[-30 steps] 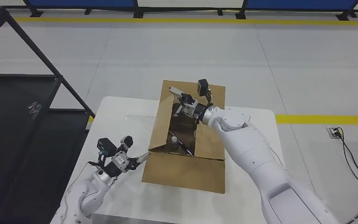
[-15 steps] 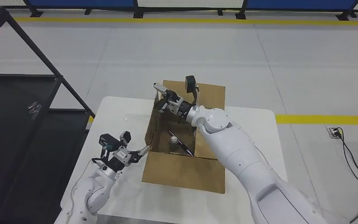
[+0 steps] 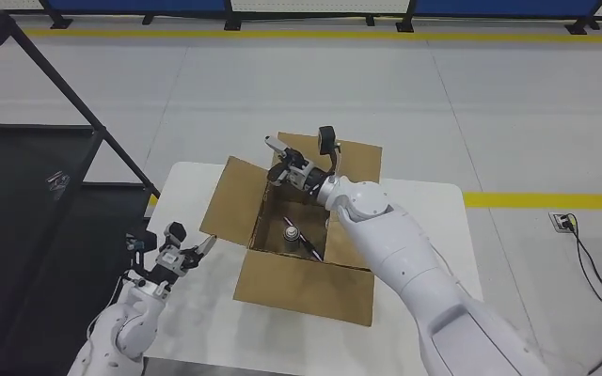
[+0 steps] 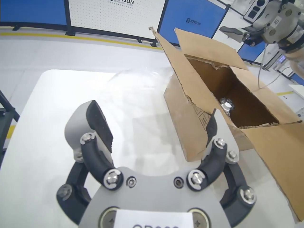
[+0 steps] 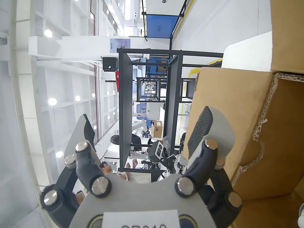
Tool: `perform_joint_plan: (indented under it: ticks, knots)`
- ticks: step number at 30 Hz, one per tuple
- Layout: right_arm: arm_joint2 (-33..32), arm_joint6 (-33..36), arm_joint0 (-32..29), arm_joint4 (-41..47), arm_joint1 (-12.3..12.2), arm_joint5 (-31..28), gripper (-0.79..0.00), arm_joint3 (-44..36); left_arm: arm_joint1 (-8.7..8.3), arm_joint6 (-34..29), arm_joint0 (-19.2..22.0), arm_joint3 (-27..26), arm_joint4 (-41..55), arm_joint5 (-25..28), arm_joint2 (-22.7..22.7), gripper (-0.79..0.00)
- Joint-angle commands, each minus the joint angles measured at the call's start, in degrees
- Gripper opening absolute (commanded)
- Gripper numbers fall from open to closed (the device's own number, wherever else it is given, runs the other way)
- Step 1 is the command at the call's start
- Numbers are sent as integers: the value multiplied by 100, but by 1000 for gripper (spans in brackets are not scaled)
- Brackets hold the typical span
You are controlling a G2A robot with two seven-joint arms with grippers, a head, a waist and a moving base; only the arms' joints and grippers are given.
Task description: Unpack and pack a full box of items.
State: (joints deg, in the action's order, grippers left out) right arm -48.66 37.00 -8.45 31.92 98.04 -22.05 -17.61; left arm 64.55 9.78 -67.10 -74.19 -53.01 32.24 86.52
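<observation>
Top view: box (image 3: pixel 303 287) near left gripper (image 3: pixel 191 242)

Robot lab/test hall: blue partitions (image 4: pixel 30 1), pegboard (image 4: pixel 114 12), yellow floor tape (image 3: pixel 282 34), blk racks (image 5: pixel 124 107).

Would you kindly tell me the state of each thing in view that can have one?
cardboard box, open, flaps unfolded.
bottle, inside the box, white cap on.
left gripper, open, empty, above the table.
right gripper, open, empty, beside a box flap.
</observation>
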Motion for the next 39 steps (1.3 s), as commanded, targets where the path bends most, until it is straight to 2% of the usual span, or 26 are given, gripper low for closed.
perform_joint_plan:
  ticks: [1,6,11,14,18,22,27,29,39]
  knots:
    - [-29,-1,0,-13,1,-10,0,20,-14,26,-7,36,146,269,63,0]
    - [-112,18,-4,-46,-4,-20,0,70,-56,140,-44,57,251,730,234,0]
    - [-187,71,-21,-77,-7,8,0,88,-65,77,-44,81,198,529,289,0]
    - [-217,76,-31,-121,-5,28,0,93,-56,6,10,120,-249,-212,255,0]
    - [-257,70,-44,-181,-3,33,0,97,-1,-112,223,374,-924,-1183,-54,0]
    - [-311,53,-54,-220,-7,39,0,111,70,-256,719,888,-1353,-1608,-434,0]
    - [-373,23,-78,-288,-18,31,0,112,156,-65,1485,1731,-1827,-1627,-870,0]
    - [-397,6,-91,-320,-25,21,0,104,193,-69,1775,2118,-1837,-1457,-998,0]
    - [-626,-197,-210,-369,-127,-164,0,121,198,-82,1815,2166,-1801,-1391,-1011,0]
